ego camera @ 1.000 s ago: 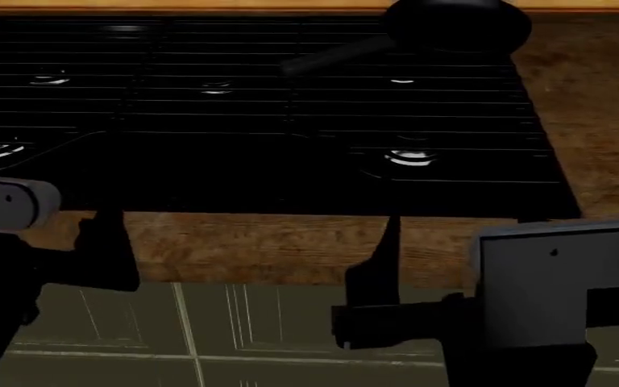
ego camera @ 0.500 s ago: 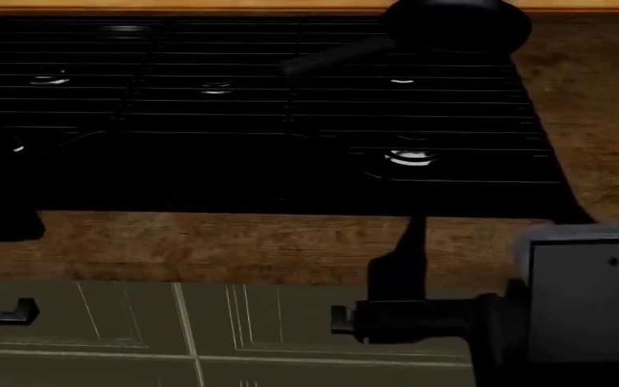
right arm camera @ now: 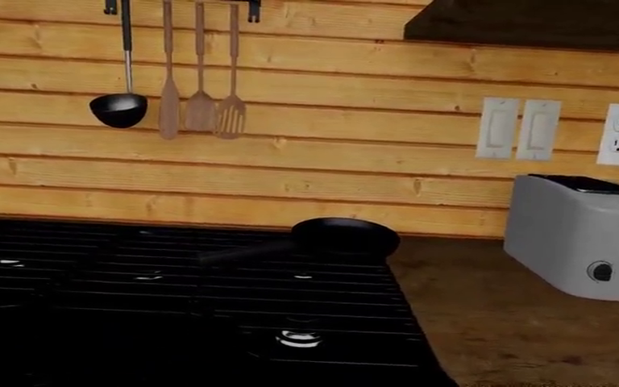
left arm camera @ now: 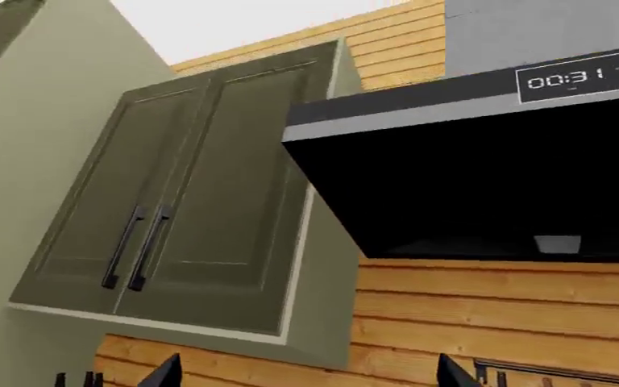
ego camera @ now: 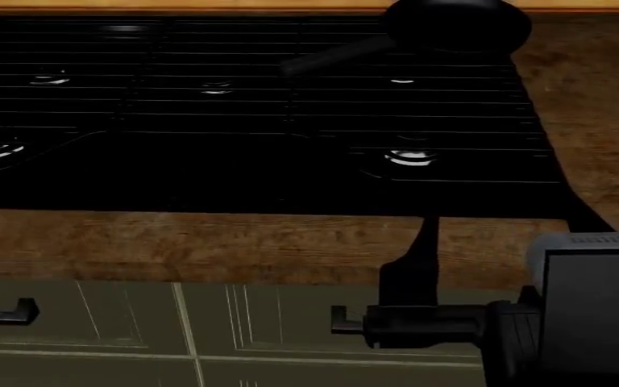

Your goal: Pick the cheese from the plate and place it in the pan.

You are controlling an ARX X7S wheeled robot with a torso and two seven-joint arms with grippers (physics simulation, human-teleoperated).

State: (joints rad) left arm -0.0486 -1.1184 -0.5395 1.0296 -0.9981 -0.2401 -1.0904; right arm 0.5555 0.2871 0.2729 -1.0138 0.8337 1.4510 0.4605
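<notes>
The black pan point(ego camera: 454, 22) sits on the back right of the stove, its long handle point(ego camera: 331, 55) pointing toward the front left. It also shows in the right wrist view point(right arm camera: 344, 236). The cheese and the plate are out of view in every frame. My right gripper point(ego camera: 422, 251) hangs over the counter's front edge, well short of the pan; its dark fingers do not show whether they are open or shut. My left gripper point(left arm camera: 306, 375) is open and empty, with only its two black fingertips point(left arm camera: 164, 375) showing. It points up at the wall cabinets and is out of the head view.
The black stove point(ego camera: 245, 121) fills most of the wooden counter point(ego camera: 234, 246). A toaster point(right arm camera: 579, 234) stands on the counter to the right, near wall outlets. A ladle and utensils point(right arm camera: 170, 81) hang on the back wall. Green wall cabinets point(left arm camera: 191, 201) and a range hood point(left arm camera: 482, 161) are above.
My left arm has left the head view at the left. My right arm has moved to the right along the counter's front edge.
</notes>
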